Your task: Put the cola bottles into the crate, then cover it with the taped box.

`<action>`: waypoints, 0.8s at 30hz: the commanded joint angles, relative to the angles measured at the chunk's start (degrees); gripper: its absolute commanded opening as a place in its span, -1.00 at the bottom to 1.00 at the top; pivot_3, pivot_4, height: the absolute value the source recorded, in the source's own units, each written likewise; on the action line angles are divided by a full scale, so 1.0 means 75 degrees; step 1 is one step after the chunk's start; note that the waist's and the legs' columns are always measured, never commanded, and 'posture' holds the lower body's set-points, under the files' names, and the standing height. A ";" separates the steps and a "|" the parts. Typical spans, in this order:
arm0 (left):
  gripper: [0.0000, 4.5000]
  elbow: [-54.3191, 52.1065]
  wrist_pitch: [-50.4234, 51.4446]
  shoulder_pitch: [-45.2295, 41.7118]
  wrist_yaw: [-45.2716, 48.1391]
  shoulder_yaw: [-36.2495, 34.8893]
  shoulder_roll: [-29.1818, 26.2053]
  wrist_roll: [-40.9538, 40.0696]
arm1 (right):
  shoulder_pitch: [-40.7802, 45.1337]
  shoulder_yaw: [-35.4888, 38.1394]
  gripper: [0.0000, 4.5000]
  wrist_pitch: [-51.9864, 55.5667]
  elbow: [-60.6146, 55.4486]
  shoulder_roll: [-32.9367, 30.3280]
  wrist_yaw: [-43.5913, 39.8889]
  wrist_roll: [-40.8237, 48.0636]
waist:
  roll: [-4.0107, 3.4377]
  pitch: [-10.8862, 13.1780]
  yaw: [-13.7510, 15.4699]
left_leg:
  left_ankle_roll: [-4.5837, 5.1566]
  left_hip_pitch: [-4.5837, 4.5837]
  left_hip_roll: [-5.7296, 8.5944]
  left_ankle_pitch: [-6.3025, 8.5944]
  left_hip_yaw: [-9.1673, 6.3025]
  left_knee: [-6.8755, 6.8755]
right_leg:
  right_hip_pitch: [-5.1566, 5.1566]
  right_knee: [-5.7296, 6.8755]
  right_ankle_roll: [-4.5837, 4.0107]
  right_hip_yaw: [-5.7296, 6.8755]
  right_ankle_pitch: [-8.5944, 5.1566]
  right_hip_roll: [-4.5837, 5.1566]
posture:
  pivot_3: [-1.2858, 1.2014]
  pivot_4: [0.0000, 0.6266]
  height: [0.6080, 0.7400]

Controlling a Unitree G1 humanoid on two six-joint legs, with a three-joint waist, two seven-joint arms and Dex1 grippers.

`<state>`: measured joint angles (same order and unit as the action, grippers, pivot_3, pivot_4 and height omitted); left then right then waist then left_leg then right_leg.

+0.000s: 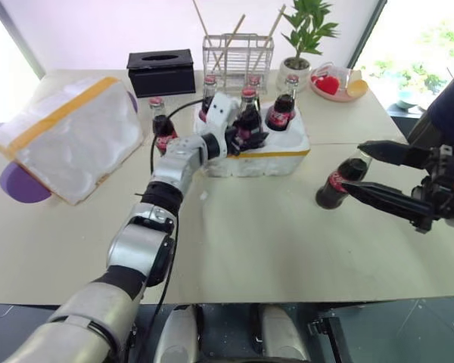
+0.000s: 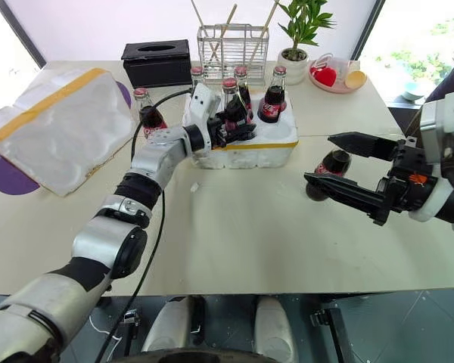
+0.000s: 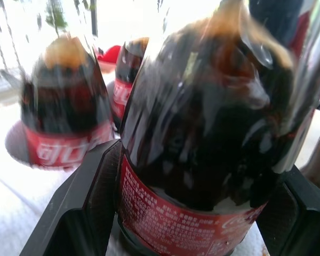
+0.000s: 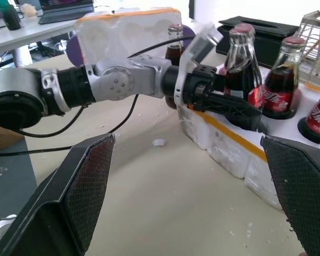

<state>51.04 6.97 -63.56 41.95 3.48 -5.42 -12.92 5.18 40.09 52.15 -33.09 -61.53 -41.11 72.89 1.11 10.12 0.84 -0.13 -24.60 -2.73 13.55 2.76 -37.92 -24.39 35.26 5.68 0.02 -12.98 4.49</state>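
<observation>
I take the crate (image 1: 261, 155) as my landmark. It sits near the middle of the table (image 1: 272, 249), white with a yellow tape band along its near side.

My left gripper (image 1: 246, 138) is over the middle of the crate's near side, its black fingers pinching a cola bottle (image 1: 247, 119) around the body; the left wrist view confirms the glass sits between both pads (image 3: 82, 200). That bottle stands upright in a well, or just above it; I cannot tell whether its base is fully seated.

I count 3 further bottles upright in the crate: 1 at the back left (image 1: 208, 94), 1 at the back middle (image 1: 254, 82), largely hidden, and 1 on the right side (image 1: 283, 108). A 5th bottle (image 1: 161, 125) stands on the table just left of the crate. A 6th bottle (image 1: 342, 181) stands on the table to the right of the crate and nearer me.

My right gripper (image 1: 367, 174) hangs right of the crate with its fingers spread wide, holding nothing; the 6th bottle appears between its fingertips in the head views, contact unconfirmed.

The taped box (image 1: 72, 136) lies tilted well left of the crate, resting partly on a purple disc (image 1: 19, 187).

Behind the crate stand a black tissue box (image 1: 161, 72), a wire rack (image 1: 237, 51) and a potted plant (image 1: 304, 41).
</observation>
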 commanded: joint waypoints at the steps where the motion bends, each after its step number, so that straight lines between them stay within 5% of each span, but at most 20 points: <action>1: 0.48 0.0187 -0.0239 -0.0239 -0.0039 -0.0062 0.0141 0.0188 | 0.0254 -0.0112 1.00 -0.0237 0.0113 0.0019 0.0061 -0.0076 | 0.0001 0.0000 0.0025 | 0.0000 -0.0002 0.0000 0.0000 -0.0002 0.0000 | 0.0000 0.0000 0.0000 0.0002 0.0000 0.0000 | 0.03 -0.52 1.00; 4: 0.98 -0.0340 -0.0041 -0.0107 0.0161 -0.0096 -0.0016 0.0165 | 0.0381 -0.0273 1.00 -0.0271 0.0183 0.0046 0.0111 -0.0124 | 0.0003 0.0002 0.0015 | 0.0000 -0.0005 0.0004 0.0000 0.0003 -0.0013 | 0.0007 -0.0004 0.0001 -0.0001 0.0000 0.0010 | 0.03 -0.52 1.00; 11: 0.98 -0.5444 0.2302 0.2082 0.0855 -0.0686 -0.1396 -0.1329 | 0.0264 -0.0324 1.00 -0.0314 0.0089 0.0159 0.0129 -0.0135 | -0.0002 0.0003 -0.0138 | 0.0000 0.0004 -0.0010 0.0000 0.0007 0.0003 | -0.0004 0.0010 0.0003 -0.0004 0.0002 0.0004 | 0.03 -0.52 1.00; 16: 0.98 -0.8313 0.3678 0.4186 0.0020 -0.2031 -0.2606 -0.2234 | 0.0061 -0.0253 1.00 -0.0319 -0.0004 0.0175 0.0027 -0.0213 | -0.0005 0.0002 -0.0177 | 0.0000 0.0017 -0.0014 -0.0001 -0.0004 0.0003 | -0.0004 0.0048 0.0003 -0.0001 0.0001 -0.0002 | 0.03 -0.52 1.00; 20: 0.98 -0.8618 0.3655 0.5126 -0.1149 -0.2550 -0.3123 -0.1505 | 0.0125 -0.0364 1.00 -0.0367 0.0085 0.0152 -0.0034 -0.0297 | -0.0003 0.0001 -0.0128 | -0.0005 0.0021 -0.0010 -0.0003 -0.0001 -0.0018 | 0.0015 0.0030 -0.0003 -0.0002 -0.0002 0.0002 | 0.03 -0.52 1.00; 24: 0.98 -0.7636 0.3210 0.4902 -0.1709 -0.2494 -0.3120 -0.1057 | 0.0451 -0.0701 1.00 -0.0393 0.0260 0.0153 0.0001 -0.0363 | 0.0000 0.0001 0.0012 | -0.0008 0.0021 -0.0006 -0.0003 0.0005 -0.0034 | 0.0023 0.0022 -0.0009 -0.0001 0.0003 0.0012 | 0.03 -0.52 1.00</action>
<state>-7.49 33.40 -24.84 30.25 -14.99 -28.66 -22.08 7.46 34.67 50.47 -31.68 -60.15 -41.02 70.40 1.12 10.13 0.93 -0.18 -24.45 -2.75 13.52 2.79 -38.18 -24.21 35.42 5.62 0.01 -12.96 4.59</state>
